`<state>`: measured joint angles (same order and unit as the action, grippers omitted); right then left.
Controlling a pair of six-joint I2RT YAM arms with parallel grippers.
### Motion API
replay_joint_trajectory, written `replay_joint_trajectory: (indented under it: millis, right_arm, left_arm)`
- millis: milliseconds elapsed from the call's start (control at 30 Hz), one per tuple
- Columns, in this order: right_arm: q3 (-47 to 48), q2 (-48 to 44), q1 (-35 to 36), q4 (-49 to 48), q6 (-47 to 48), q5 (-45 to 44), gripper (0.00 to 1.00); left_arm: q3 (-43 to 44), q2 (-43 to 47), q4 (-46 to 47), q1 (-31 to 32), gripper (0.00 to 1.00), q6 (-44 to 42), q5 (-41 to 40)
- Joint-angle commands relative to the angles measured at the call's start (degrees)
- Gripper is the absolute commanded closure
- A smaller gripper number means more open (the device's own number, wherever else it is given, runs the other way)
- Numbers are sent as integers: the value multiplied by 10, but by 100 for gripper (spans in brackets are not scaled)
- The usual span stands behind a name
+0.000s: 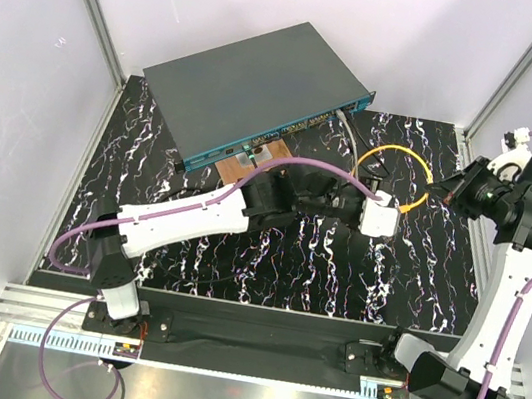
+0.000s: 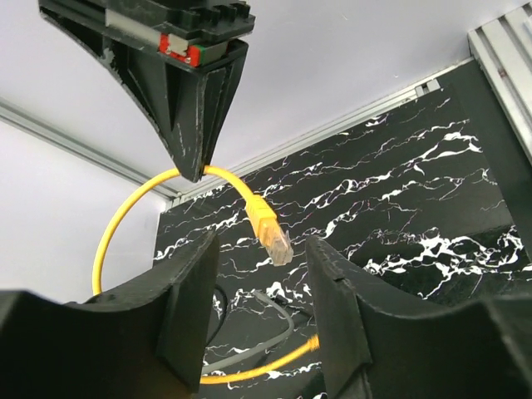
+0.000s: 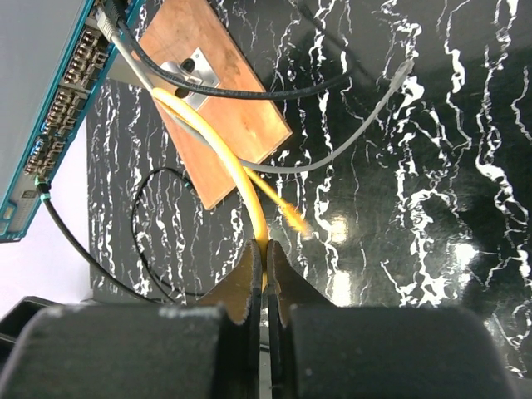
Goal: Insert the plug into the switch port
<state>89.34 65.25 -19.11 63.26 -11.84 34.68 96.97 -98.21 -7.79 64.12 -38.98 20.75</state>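
Note:
The switch (image 1: 253,86) is a flat dark blue-grey box at the back, with its teal socket face (image 3: 51,125) turned toward the arms. A yellow cable (image 1: 387,154) loops near it. My right gripper (image 3: 267,249) is shut on this cable a short way behind the plug and holds it in the air. The yellow plug (image 2: 273,234) with its clear tip hangs down between the fingertips of my left gripper (image 2: 259,243). The left fingers (image 2: 189,303) stand apart on either side of the plug without touching it.
A brown wooden board (image 3: 218,104) with a metal bracket lies in front of the switch. Grey (image 3: 366,125) and black (image 3: 150,249) cables trail over the black marbled mat (image 1: 316,268). White walls and aluminium rails enclose the table.

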Motion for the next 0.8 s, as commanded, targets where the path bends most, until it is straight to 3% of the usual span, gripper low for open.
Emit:
replay_joint_trajectory:
  millis: [0,267,400,500,533,567,600,633,700,767]
  right_arm:
    - [-3,-9,5,-11,-16,25,100]
    - [-14,-14,7,-11,-19,36,100]
    - [-15,-15,7,-7,-16,37,100]
    - [-21,-13,8,-11,-18,50,100]
    - [-22,-12,8,-12,-17,52,100]
    - [-27,-11,8,-15,-14,59,93]
    - [-28,-8,8,-16,-9,73,80]
    - [-27,0,8,-12,6,77,52]
    - [-1,13,9,8,57,73,38]
    - [46,39,7,23,102,57,31]
  left_arm:
    - [7,-5,16,5,50,-26,-15]
    - [22,-21,15,10,56,-21,-17]
    - [27,-22,18,10,68,-8,-20]
    - [31,-21,15,10,83,5,-31]
    - [30,-17,17,10,93,13,-33]
    - [32,-15,21,10,97,20,-33]
    - [34,-14,17,10,100,28,-39]
    - [39,-9,16,9,100,46,-41]
    - [40,0,4,5,100,76,-38]
    - [41,15,-15,-10,100,144,-29]
